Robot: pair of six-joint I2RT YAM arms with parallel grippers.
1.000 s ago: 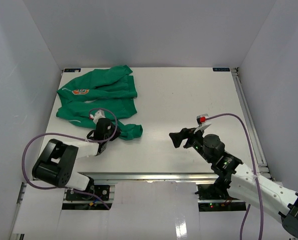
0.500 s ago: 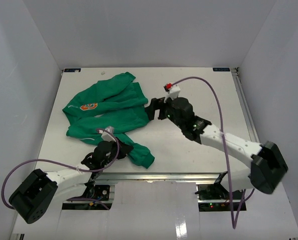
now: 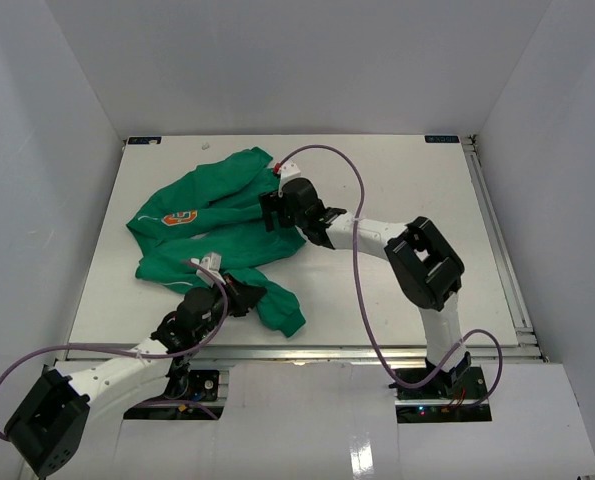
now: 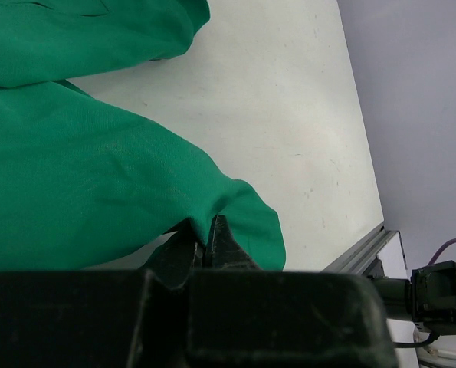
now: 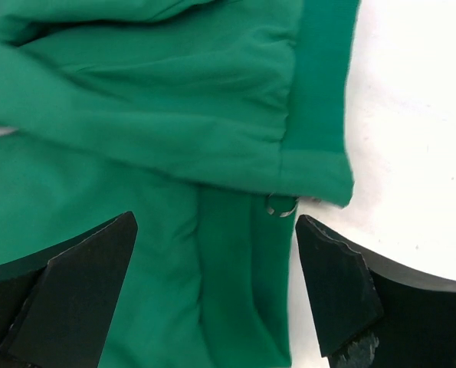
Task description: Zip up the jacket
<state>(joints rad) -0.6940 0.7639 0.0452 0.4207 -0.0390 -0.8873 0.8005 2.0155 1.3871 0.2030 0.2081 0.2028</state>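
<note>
Jacket (image 3: 212,230): sprawling crumpled, stretching from left gripper (image 3: 245,295) out to right gripper (image 3: 270,212). Nearest, pinching a green fold tight at the left fingertips (image 4: 226,245), cloth running away ahead and leftward. Farther out, hovering spread wide just above a hem corner, framing a small metal ring (image 5: 280,205), probably the zipper end. Favouring the left arm, being nearer it.

Jacket (image 3: 217,232) front partly hidden under its own folds; tiny metal ring (image 5: 280,205) at hem, identity unclear.
</note>
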